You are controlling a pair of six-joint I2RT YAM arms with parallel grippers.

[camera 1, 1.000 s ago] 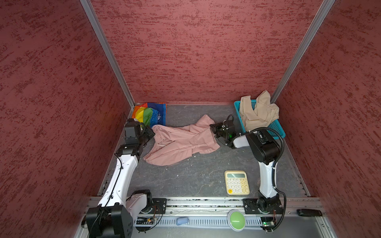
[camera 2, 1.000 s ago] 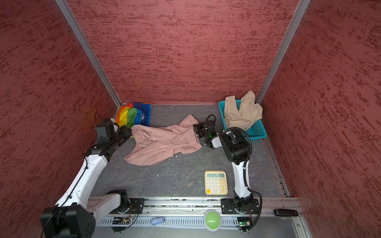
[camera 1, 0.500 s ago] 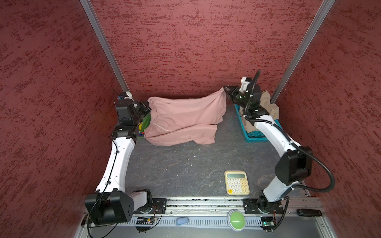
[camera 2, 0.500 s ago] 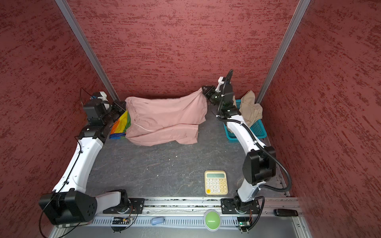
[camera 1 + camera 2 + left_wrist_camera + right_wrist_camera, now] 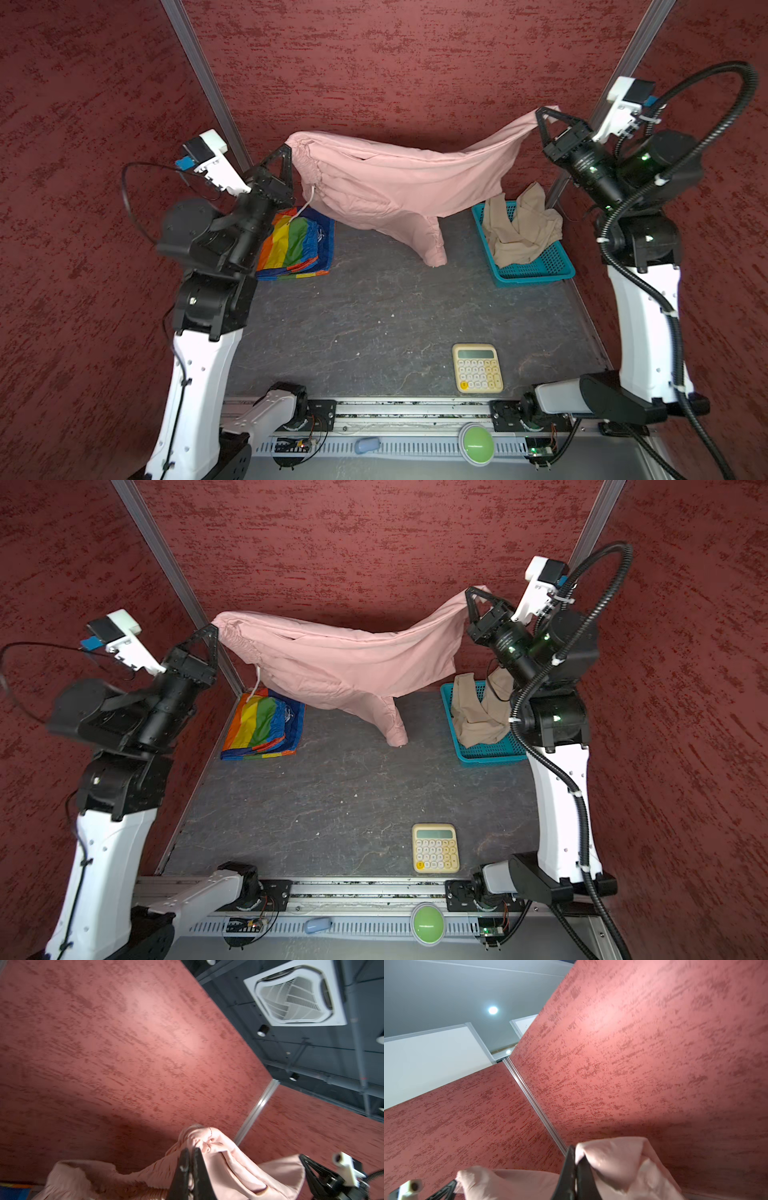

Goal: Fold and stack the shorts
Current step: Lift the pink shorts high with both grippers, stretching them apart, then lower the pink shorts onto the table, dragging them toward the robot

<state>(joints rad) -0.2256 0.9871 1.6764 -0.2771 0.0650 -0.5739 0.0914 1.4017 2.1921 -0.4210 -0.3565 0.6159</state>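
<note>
The dusty pink shorts hang stretched in the air between my two grippers, one leg drooping above the table. My left gripper is shut on the gathered waist end. My right gripper is shut on the opposite corner, held higher. The rainbow colour-block shorts lie folded at the back left under the left arm. The beige shorts lie crumpled in the teal basket.
A cream calculator lies on the grey table near the front right. A green button and a rail run along the front edge. Red textured walls close in the back and both sides.
Both grippers have lifted the pink shorts off the table and drawn apart, stretching the cloth in the air. The right arm has swung up and out to the right.
</note>
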